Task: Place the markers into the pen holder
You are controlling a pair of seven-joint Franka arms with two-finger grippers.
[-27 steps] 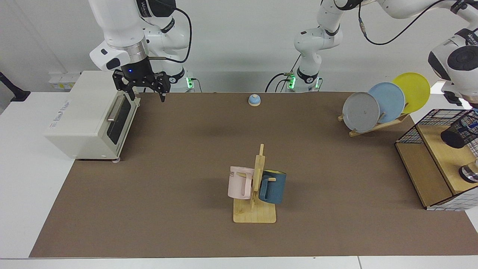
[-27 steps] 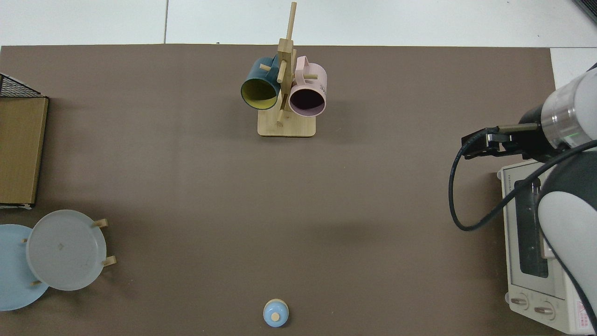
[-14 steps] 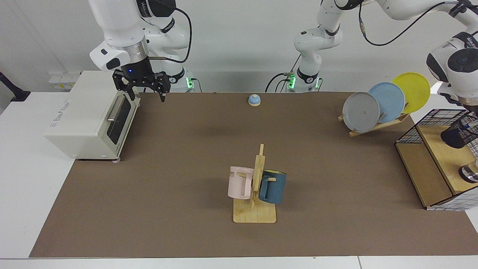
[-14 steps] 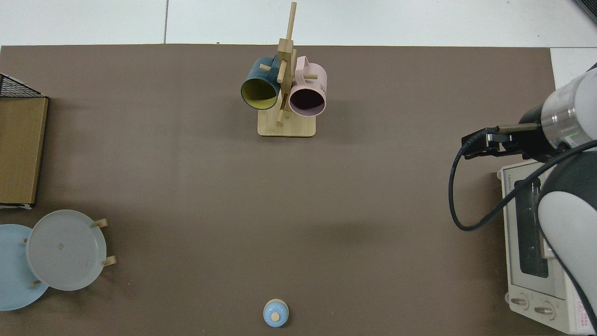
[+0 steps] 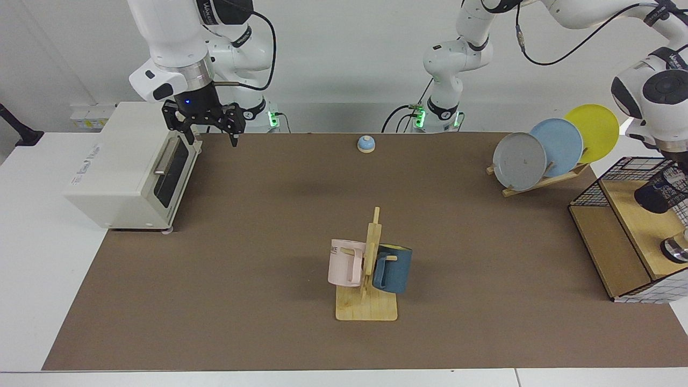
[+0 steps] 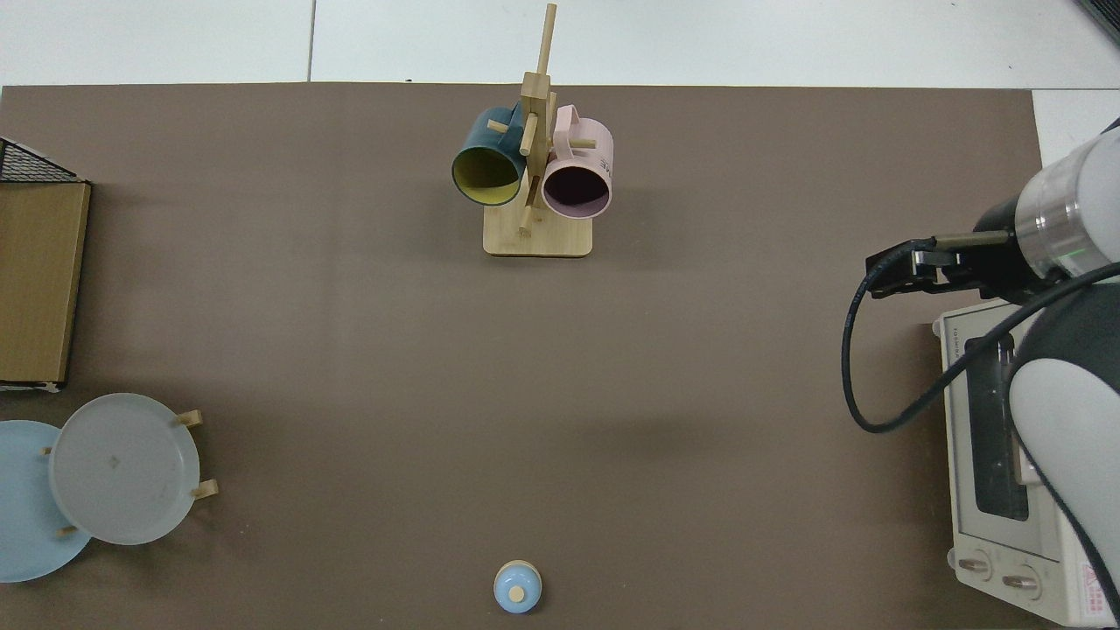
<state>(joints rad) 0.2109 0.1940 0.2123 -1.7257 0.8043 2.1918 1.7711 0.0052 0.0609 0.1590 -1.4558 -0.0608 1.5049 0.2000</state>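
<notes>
Fingers [image 5: 232, 141] spread beside possibly Toshiba-marked toaster oven [image 5: 126, 171].

The right arm waits, wrist pointing down, its right gripper [image 5: 212, 137] hanging with its 2 fingers spread apart. The left arm reaches out to the frame's edge, where the left gripper lies out of sight.

Brown mat [image 5: 258, 226] on table — carries toaster oven [image 5: 129, 166], mug tree [image 5: 368, 279], bell [image 5: 366, 143], plate rack [image 5: 543, 180], wire rack [image 5: 618, 242].
</notes>
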